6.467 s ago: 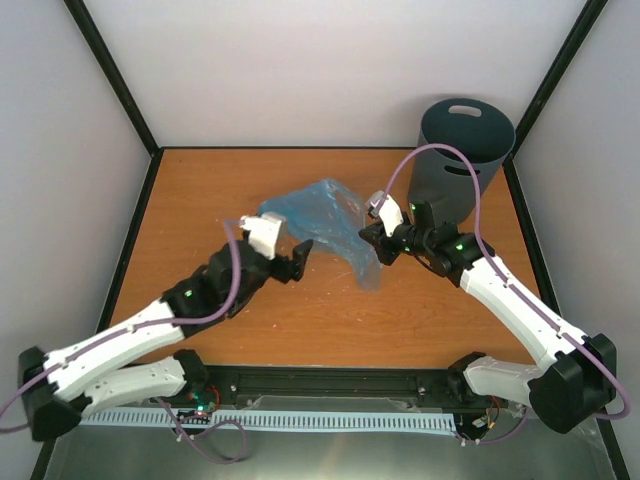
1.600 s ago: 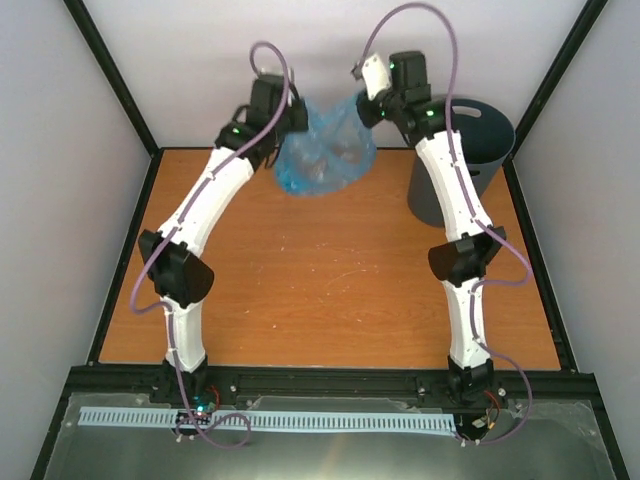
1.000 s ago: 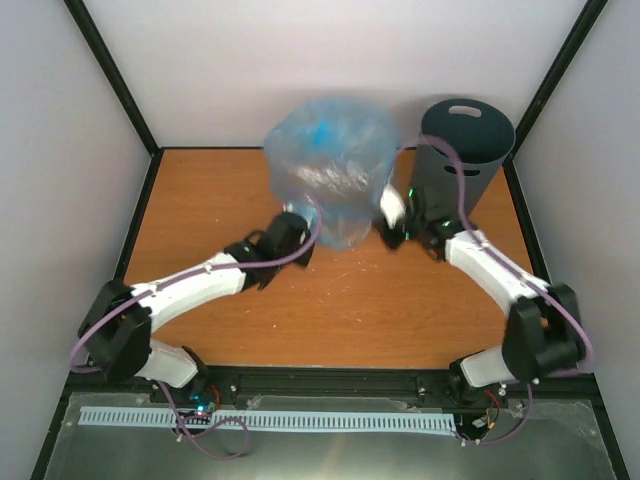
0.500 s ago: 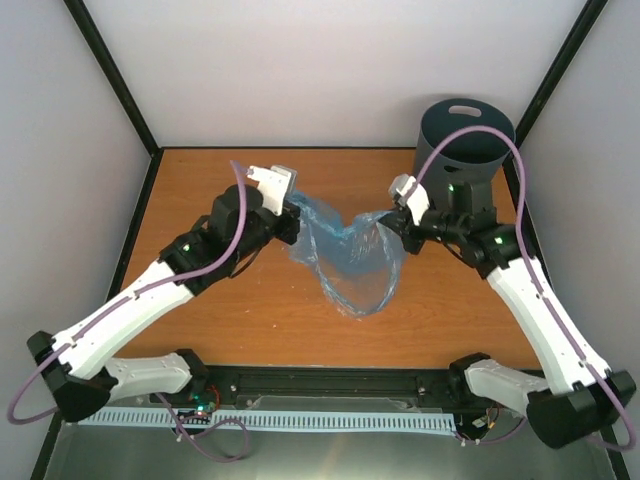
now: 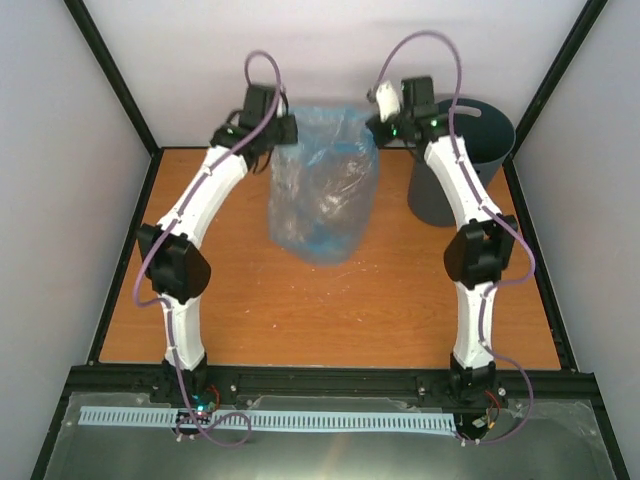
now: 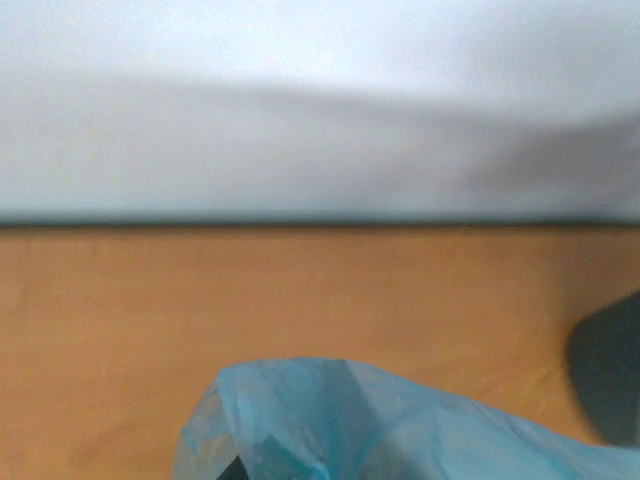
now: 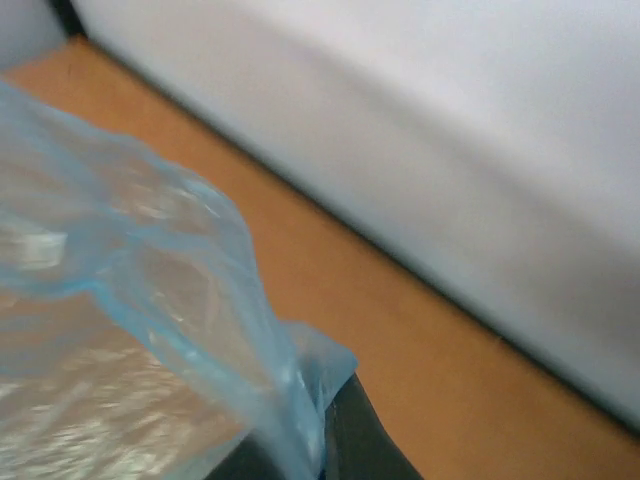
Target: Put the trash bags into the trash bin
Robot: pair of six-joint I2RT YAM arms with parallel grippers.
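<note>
Aloft, thin translucent light-blue plastic bag [image 5: 322, 190] hangs betw. left end effector [image 5: 281, 128] and right end effector [image 5: 384, 120], both clamped on its rim, beside dark grey round plastic bin [image 5: 488, 128]. Risk: film may slip out if tugged.

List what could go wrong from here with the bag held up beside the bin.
1. The trash bag hangs between the left gripper and right gripper, each pinching only its top edge; the thin plastic may slip or tear.
2. It hangs beside the trash bin and looks about as wide; swinging it over could snag the rim or tip the bin.
</note>
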